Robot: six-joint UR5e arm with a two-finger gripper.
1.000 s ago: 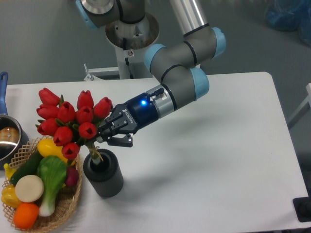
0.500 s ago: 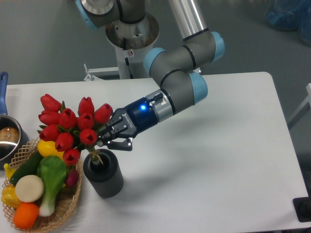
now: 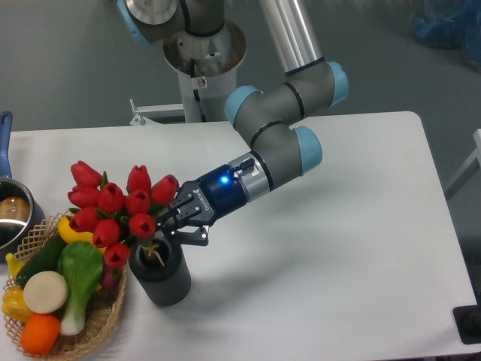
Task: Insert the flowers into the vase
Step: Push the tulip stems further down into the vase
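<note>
Red artificial tulip bunch [image 3: 120,209], stems down in the dark grey ribbed vase [image 3: 160,269] (near the produce basket [image 3: 105,320]), claw [image 3: 174,224] closed on the stems, white desk [image 3: 323,248].

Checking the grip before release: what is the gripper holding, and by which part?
The gripper holds the flowers by the stems just below the buds, above the vase.

left: basket [image 3: 113,316] of produce touching vase [image 3: 160,271], steel pot [image 3: 13,214] behind it | above vase: flowers [image 3: 116,210] and claw [image 3: 174,226] crowd the mouth | right and front of vase: bare tabletop [image 3: 331,256], open approach
</note>
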